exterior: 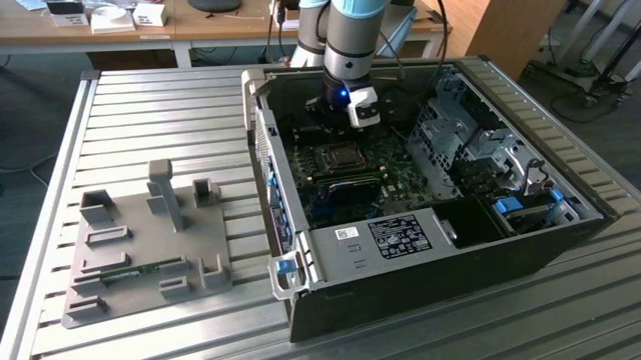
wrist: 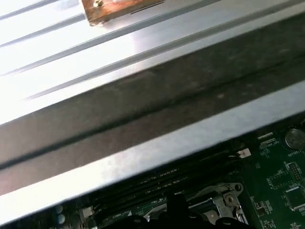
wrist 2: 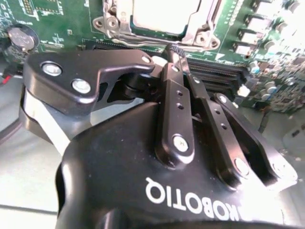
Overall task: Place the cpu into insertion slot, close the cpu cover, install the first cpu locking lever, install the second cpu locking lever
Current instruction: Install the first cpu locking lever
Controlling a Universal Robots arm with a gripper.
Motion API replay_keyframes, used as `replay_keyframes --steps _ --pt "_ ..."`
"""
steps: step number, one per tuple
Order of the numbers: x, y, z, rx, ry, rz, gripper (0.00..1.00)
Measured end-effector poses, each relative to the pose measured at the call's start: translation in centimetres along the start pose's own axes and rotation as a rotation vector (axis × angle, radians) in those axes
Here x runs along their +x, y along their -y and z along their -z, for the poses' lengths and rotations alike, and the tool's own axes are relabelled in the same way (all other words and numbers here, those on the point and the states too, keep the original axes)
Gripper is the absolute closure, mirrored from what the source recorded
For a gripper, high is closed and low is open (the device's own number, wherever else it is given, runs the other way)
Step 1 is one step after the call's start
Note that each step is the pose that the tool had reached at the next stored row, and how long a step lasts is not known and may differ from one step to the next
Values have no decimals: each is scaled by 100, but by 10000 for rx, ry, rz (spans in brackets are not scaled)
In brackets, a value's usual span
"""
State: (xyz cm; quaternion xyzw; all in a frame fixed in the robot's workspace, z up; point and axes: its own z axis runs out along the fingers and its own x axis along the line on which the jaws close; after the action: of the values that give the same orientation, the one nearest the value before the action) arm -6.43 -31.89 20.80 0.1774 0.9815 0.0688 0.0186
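1. The gripper (wrist 2: pixel 177 51) is hanging just beside the insertion slot (wrist 2: pixel 162 21), on its memory-slot side, inside the open computer case (exterior: pixel 561 232) that is lying on the slatted worktop (exterior: pixel 150 112). In the second wrist view its fingers (wrist 2: pixel 176 102) are pressing together, with nothing visible between them.
2. The cpu (wrist 2: pixel 164 12) is sitting in the insertion slot, its silvery top facing up out of the case, and the cpu cover (wrist 2: pixel 200 33) is lying flat around it as a metal frame. Being square, the chip has no long axis to speak of; its edges are running parallel to the socket's rim and to the black memory slots (wrist 2: pixel 224 71) beside the socket.
3. I judge the main risk to be the closed fingertips catching the cover's edge or the memory slots next to the socket, because they are hovering so near both.
4. A thin locking lever could also slip off the narrow tips if pressed off-centre, springing back against the green board.
5. Whether either lever is already latched, I cannot tell.
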Motion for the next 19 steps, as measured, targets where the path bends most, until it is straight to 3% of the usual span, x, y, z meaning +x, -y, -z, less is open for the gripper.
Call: replay_keyframes --steps 5,6,10,15,19 --pt "-1 0 0 363 -49 473 89" --pt "-1 2 0 388 -60 531 89" --pt "-1 2 1 389 -71 617 89" --pt "-2 2 -1 379 -163 1360 89" --pt "-9 0 -3 380 -204 1682 89"
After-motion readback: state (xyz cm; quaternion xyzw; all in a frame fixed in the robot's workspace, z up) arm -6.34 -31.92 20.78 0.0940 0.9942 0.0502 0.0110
